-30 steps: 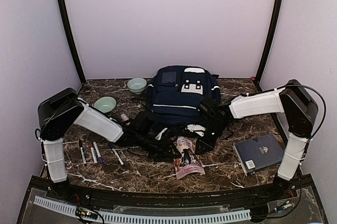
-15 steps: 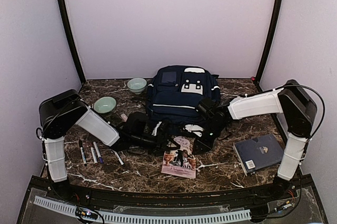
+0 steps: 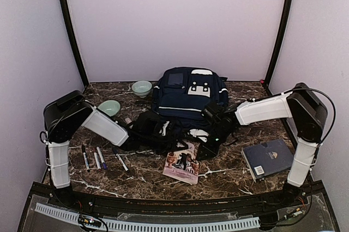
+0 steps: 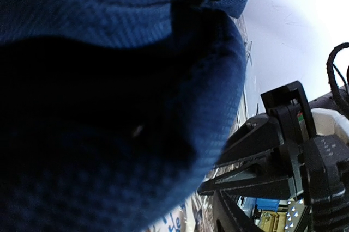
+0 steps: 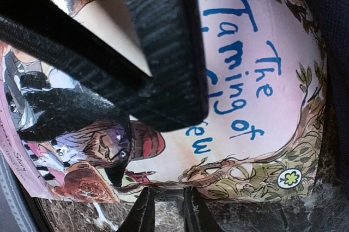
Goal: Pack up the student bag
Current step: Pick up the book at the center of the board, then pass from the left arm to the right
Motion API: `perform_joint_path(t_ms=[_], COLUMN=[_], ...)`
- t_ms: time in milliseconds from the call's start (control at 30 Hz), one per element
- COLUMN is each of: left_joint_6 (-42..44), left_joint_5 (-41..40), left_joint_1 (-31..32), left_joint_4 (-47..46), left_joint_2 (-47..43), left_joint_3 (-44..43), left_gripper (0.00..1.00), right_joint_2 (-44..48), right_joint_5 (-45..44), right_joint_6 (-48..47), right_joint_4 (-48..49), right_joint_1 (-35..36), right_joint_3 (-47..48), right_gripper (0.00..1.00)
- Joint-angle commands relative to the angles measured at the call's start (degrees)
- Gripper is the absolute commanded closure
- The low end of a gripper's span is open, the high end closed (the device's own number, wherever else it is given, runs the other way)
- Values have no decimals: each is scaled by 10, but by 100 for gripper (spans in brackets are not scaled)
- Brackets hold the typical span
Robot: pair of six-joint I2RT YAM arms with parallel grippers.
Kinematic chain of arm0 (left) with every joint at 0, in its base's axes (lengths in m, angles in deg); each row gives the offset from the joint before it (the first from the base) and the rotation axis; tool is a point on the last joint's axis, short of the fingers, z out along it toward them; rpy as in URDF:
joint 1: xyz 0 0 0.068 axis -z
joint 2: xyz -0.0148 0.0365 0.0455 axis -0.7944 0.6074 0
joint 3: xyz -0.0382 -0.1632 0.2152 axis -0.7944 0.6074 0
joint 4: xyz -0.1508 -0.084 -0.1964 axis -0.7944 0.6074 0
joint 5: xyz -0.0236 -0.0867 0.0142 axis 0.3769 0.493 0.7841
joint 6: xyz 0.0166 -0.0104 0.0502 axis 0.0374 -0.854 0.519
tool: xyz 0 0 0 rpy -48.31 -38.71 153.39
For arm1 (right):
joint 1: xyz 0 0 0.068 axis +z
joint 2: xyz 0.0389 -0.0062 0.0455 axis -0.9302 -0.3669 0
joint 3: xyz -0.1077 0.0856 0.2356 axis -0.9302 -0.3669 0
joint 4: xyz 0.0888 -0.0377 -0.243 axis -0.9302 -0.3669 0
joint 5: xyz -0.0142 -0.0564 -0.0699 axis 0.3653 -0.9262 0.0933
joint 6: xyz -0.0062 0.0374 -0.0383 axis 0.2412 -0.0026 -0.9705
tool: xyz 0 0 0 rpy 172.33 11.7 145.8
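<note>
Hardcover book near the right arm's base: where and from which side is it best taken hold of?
The hardcover book lies flat and alone on the table, every edge free. Probably grip its left edge, coming from above on that open side; the flat cover looks too wide to span.

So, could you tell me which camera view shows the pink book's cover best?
The right wrist view: the pink book fills it, title lettering readable, though the left gripper's fingers cross it. The top view shows it small, in front of the bag. The left wrist view shows mostly bag fabric.
</note>
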Motion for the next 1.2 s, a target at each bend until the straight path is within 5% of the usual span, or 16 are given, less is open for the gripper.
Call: perform_joint_path(t_ms=[0, 533, 833, 1000, 1067, 1167], left_joint_6=[9, -3, 100, 193, 238, 287], left_joint_5=[-10, 27, 52, 42, 29, 5], left_joint_1=[0, 0, 7, 11, 11, 11], left_joint_4=[60, 72, 281, 393, 413, 423], left_joint_2=[-63, -119, -226, -265, -282, -296], left_joint_3=[18, 58, 12, -70, -107, -153], left_gripper=[54, 88, 96, 100, 100, 100], right_joint_2=[-74, 12, 213, 288, 308, 318], right_joint_5=[-120, -127, 0, -35, -64, -72], right_joint_6=[8, -8, -56, -67, -65, -34], right_joint_4=[-16, -38, -151, -151, -130, -107], right_joint_1=[16, 12, -71, -88, -95, -127], right_joint_3=[-62, -63, -20, 23, 51, 98], right_gripper=[79, 73, 56, 46, 40, 10])
